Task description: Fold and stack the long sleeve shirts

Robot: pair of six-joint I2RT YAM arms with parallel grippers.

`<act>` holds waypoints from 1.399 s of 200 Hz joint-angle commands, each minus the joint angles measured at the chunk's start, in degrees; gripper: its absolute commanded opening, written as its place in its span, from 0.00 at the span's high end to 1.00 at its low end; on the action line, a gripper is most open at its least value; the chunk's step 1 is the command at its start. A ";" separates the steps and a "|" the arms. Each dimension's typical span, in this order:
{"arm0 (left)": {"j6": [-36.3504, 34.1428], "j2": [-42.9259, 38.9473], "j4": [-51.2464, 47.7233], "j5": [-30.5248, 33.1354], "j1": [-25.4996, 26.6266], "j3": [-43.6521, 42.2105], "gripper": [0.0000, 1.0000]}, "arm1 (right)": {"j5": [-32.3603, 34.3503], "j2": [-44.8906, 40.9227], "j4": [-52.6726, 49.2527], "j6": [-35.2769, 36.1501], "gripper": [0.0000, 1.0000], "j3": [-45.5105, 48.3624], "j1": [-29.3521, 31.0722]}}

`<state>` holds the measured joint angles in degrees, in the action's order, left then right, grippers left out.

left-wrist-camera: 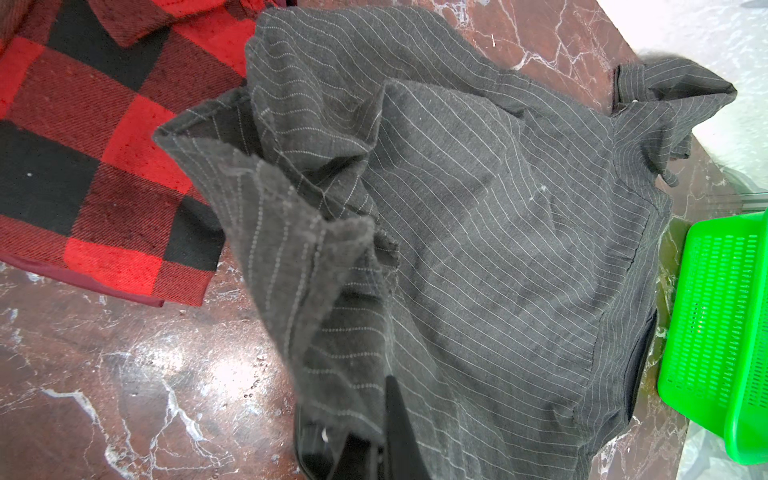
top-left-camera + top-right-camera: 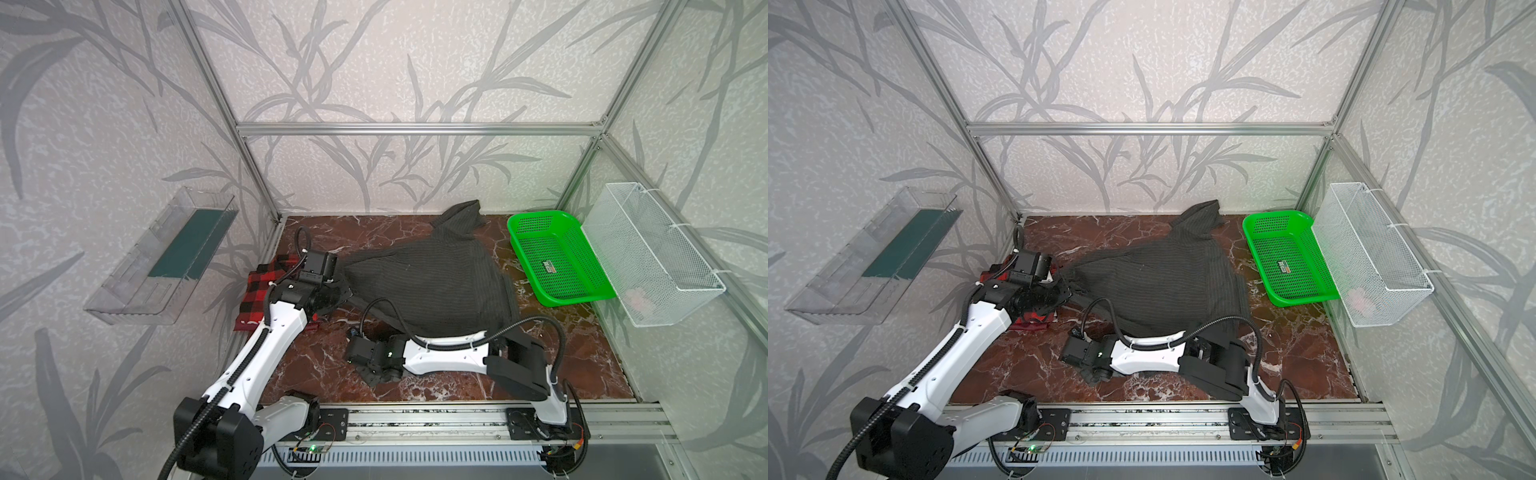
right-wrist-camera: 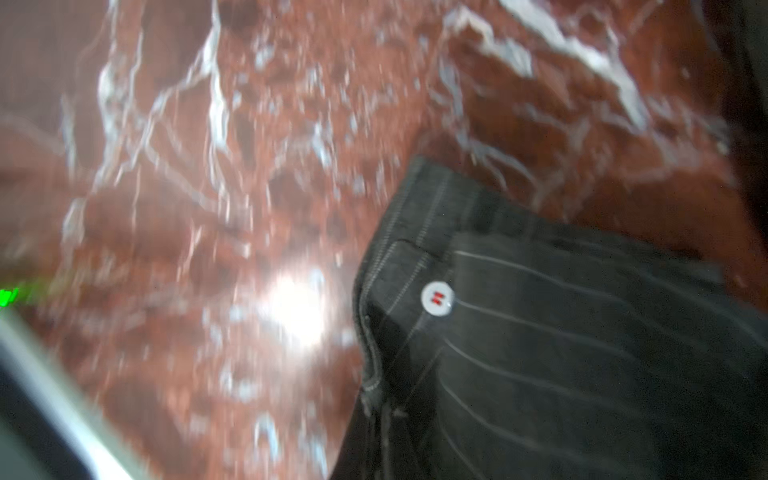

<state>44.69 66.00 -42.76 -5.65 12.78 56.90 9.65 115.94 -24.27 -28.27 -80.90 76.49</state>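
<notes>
The gray shirt (image 2: 428, 282) lies just beyond the right tool (image 2: 382, 372), which seems shut on its cuff (image 3: 415, 232), while the left tool (image 1: 353, 436) pinches its edge tight.

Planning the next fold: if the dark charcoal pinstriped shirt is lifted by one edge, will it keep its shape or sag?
Probably sags: the dark charcoal pinstriped cloth shirt bunches into soft folds where the left end effector pinches it. Likely light: one small pinch holds its edge raised. Pushed, it would probably wrinkle, given its creased body.
</notes>
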 commanded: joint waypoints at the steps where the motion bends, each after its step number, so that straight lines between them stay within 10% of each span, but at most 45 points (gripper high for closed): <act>1: 0.12 0.17 1.05 1.52 -0.38 -0.56 1.00 | -1.51 -11.25 3.33 2.17 1.00 5.26 0.74; 122: 0.42 -2.10 2.05 -0.11 -0.43 -5.83 1.00 | 9.81 -72.75 -20.18 14.58 1.00 12.44 3.38; 280: 9.58 -20.98 -8.48 4.09 2.24 -17.61 1.00 | 18.94 -68.35 -38.49 26.84 1.00 -35.90 3.26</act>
<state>50.92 46.57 -46.41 -4.69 13.87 40.53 24.84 44.03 -62.46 -6.24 -114.10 79.59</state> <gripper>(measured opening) 0.047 0.048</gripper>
